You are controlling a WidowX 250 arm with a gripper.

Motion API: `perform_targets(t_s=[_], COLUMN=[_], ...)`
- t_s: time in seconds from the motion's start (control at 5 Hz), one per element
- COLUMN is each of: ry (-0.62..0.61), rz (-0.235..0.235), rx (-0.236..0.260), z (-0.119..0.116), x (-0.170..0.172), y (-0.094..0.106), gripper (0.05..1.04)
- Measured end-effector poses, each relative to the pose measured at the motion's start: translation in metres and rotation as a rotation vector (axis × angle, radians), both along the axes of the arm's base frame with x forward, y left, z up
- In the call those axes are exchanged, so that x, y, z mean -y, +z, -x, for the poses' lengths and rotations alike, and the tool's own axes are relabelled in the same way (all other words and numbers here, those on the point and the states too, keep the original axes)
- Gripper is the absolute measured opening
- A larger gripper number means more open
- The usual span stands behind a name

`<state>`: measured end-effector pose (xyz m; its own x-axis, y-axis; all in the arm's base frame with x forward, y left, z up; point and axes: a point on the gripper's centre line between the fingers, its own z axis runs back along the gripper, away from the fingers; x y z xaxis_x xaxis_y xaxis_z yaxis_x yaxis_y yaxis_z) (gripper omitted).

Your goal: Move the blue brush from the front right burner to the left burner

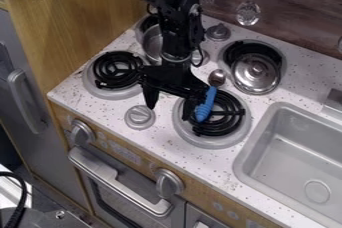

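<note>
Jaws of the black two-finger gripper (171, 112) are spread wide; right beside them, the blue-handled metal spoon (205, 106) is laid partly over the black coil burner (229, 115), lengthwise front-to-back, bowl pointed wallward.

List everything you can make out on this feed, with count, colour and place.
blue utensil: one, over the front right burner, beside the pincer
small round metal piece: one, grey-brown, at the blue utensil's upper end
burners: three visible, black coils in grey rings
steel lid or pan: one, silver, on the rear right burner
metal pot: one, silver, rear left, partly behind the arm
counter knobs: at least two, grey, front and rear
oven knobs: two, grey, front panel
oven handle: one, grey, front
sink: one, grey, right
hanging utensil: one, silver, back wall
arm: one, black, top centre
pincer: one, black, fingers apart
</note>
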<state>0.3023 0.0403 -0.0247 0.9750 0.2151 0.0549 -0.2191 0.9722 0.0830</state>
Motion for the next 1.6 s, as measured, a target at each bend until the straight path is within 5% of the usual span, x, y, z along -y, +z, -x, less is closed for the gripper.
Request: perform_targets(t_s=[0.2, 0.8, 1.2, 1.6], ry=[0.002, -0.07, -0.03, -0.012], rz=[0.006, 0.045, 0.029, -0.002], rx=[-0.043, -0.056, -0.093, -0.104], z=[0.008, -0.062, -0.072, -0.056], x=[0.002, 0.037, 0.032, 0.021], y=[-0.011, -0.035, -0.052, -0.054], gripper=[1.001, 1.001, 0.948, 0.445])
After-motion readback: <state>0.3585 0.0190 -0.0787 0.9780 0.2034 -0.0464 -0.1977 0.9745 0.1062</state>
